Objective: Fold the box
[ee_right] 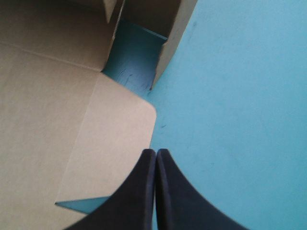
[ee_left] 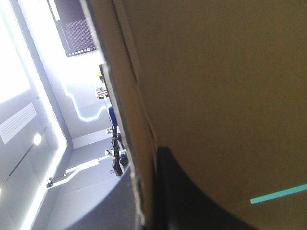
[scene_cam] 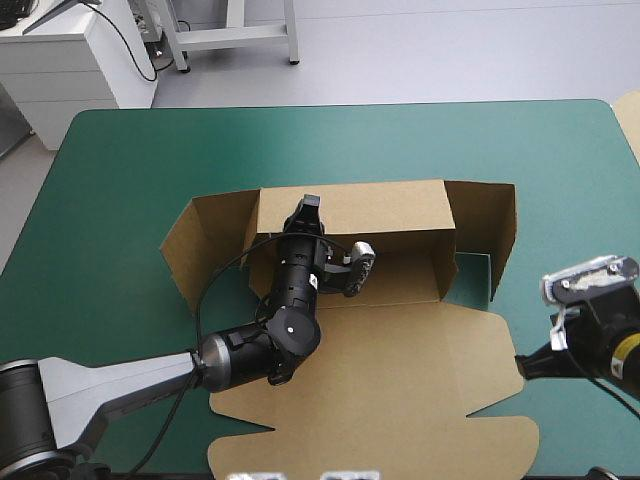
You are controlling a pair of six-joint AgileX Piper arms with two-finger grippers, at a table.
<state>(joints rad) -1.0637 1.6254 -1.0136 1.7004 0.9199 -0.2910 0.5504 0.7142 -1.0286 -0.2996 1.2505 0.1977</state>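
The brown box (scene_cam: 400, 370) lies in the middle of the table, its lid flat toward the near edge and its back wall (scene_cam: 390, 208) raised. My left gripper (scene_cam: 309, 206) reaches over the tray floor and is shut on the top edge of that back wall. In the left wrist view the board (ee_left: 216, 96) fills the right part of the frame, its edge running between the black fingers (ee_left: 192, 201). My right gripper (ee_right: 156, 154) is shut with nothing in it, well above the teal-green cover just off the lid's right corner (ee_right: 139, 115), also seen at the table's right side (scene_cam: 523, 366).
The box's side flaps stand up at the left (scene_cam: 190, 240) and the right (scene_cam: 497, 230). Bare teal-green cover (scene_cam: 330, 140) stretches beyond the box to the far edge. A pale sheet edge (scene_cam: 631, 120) shows at the table's far right corner.
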